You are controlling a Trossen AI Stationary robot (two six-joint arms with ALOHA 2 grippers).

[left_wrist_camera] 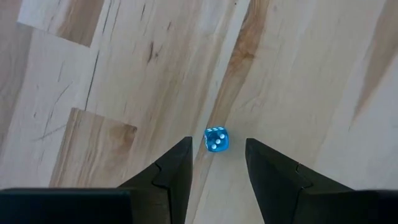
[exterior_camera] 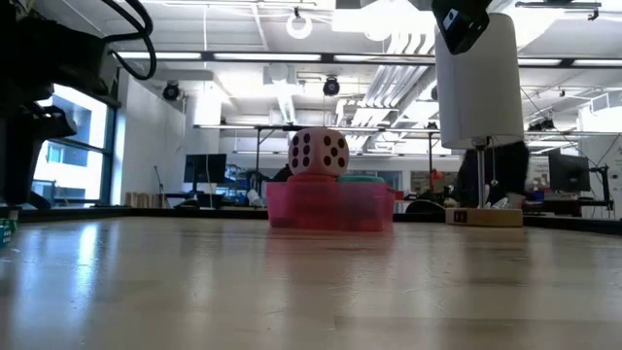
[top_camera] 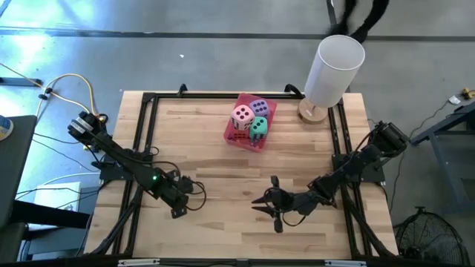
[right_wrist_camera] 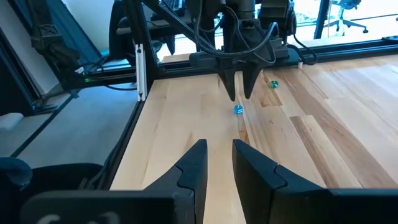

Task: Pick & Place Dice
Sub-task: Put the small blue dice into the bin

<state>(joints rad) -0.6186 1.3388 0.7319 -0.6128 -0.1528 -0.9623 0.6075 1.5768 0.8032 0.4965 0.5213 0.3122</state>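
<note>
The left end effector (right_wrist_camera: pixel 239 94) hangs over the near-left part of the bench (top_camera: pixel 215 159), fingers pointing down and standing a little apart with nothing between them. A small blue die (left_wrist_camera: pixel 216 139) lies flat on the wood straight below the gap. In the left wrist view it sits centred between the two tips, and in the right wrist view it shows just under them and not yet touched. That vertical line-up is what counts: judging from it, the next move needs only a straight descent and a close, with no sideways correction (a cube has no long axis to turn for). The larger dice are well apart from both arms, in the pink tray (exterior_camera: pixel 321 214) at the far edge, right of the middle. There the pink die (top_camera: pixel 242 115), the purple die (top_camera: pixel 259 106) and the teal die (top_camera: pixel 257 128) are packed together. The right end effector (right_wrist_camera: pixel 219 144) waits well above the bench toward the near-right side, its fingers slightly parted and empty. It is aimed across the bench at the left arm, and the blue die is much nearer the left arm than it.
</note>
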